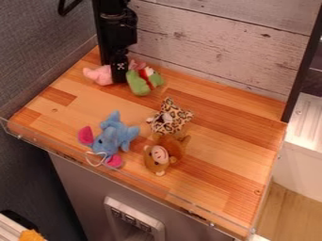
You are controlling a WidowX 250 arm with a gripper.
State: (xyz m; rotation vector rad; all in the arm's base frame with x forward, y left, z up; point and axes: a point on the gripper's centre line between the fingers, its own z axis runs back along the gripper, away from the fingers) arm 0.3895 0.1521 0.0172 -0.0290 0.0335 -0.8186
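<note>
- Blue plush elephant (117, 134), near the worktop's (220, 188) front edge, left of its middle.
- Brown plush toy (173, 146), by the front edge's middle.
- Leopard-print toy (168, 118), just behind the brown one.
- Green plush toy (138, 84) and pink plush toy (99, 75), near the back-left corner, with the claw (119, 75) between them; whether it is open, closed or gripping, I cannot tell.
- The step in hand seems close work there; any move calls for care around both neighbours.

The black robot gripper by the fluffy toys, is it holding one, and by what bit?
It cannot be told: the black gripper is down between a pink plush toy and a green-and-red plush toy, but any hold is hidden.
</note>
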